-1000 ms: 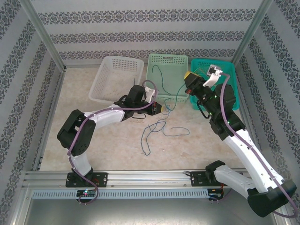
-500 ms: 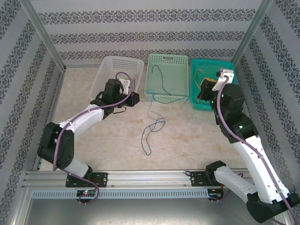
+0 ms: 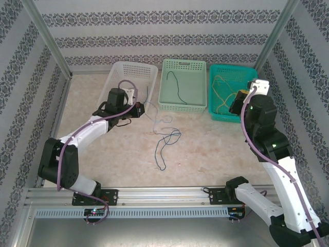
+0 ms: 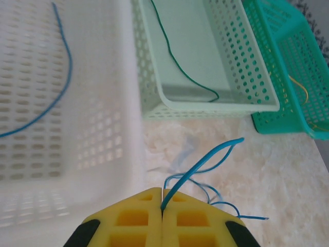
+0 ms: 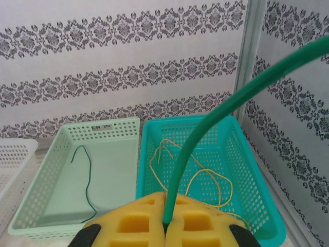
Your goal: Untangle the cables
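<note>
A: What sort of place is this?

B: A robot test cell in a lab. Two arms are bolted to a metal rail at the near edge of a marbled counter.

A: And around it?

B: Patterned wallpaper panels in aluminium posts box it in.

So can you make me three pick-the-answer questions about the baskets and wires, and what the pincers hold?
1. Where do the yellow wires lie?
A white basket
B teal basket
C table

2. How many baskets stand at the back?
A two
B three
C four

3. The left pincer is
A open
B shut on a blue wire
C shut on nothing

Answers:
1 B, yellow loops lie inside the teal basket.
2 B, a white basket, a pale green basket and the teal one stand there.
3 B, the blue wire comes out between its closed yellow pads.
</note>
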### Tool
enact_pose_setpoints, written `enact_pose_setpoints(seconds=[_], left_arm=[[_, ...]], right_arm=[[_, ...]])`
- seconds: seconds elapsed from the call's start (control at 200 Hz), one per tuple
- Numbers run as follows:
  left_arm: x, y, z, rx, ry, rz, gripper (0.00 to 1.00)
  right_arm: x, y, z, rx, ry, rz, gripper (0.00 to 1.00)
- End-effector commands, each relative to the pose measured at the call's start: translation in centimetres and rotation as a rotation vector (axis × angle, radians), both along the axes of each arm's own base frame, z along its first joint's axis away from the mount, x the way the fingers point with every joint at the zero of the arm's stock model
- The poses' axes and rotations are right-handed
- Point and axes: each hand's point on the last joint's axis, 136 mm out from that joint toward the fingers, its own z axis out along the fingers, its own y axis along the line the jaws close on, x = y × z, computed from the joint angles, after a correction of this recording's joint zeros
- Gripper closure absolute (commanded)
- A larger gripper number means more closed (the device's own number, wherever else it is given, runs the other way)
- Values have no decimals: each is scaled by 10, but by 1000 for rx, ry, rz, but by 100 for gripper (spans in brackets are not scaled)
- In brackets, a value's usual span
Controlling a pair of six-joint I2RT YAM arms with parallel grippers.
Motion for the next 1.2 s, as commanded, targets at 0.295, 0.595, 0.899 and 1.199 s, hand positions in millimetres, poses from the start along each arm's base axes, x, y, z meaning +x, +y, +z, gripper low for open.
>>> enact_pose_setpoints(seconds=[0.295, 0.595, 0.899, 1.199], left_arm=[[-16, -1, 32, -54, -65, -57, 100], [-25, -4, 36, -87, -73, -80, 100], [-29, -5, 55, -132, -111, -74, 100], [-36, -1, 70, -137, -142, -58, 100]], right_arm=[[23, 46, 49, 276, -188, 207, 100], [79, 69, 76, 446, -392, 267, 100], [195, 97, 7, 517, -262, 284, 100], [299, 111, -114, 643, 57, 237, 91]])
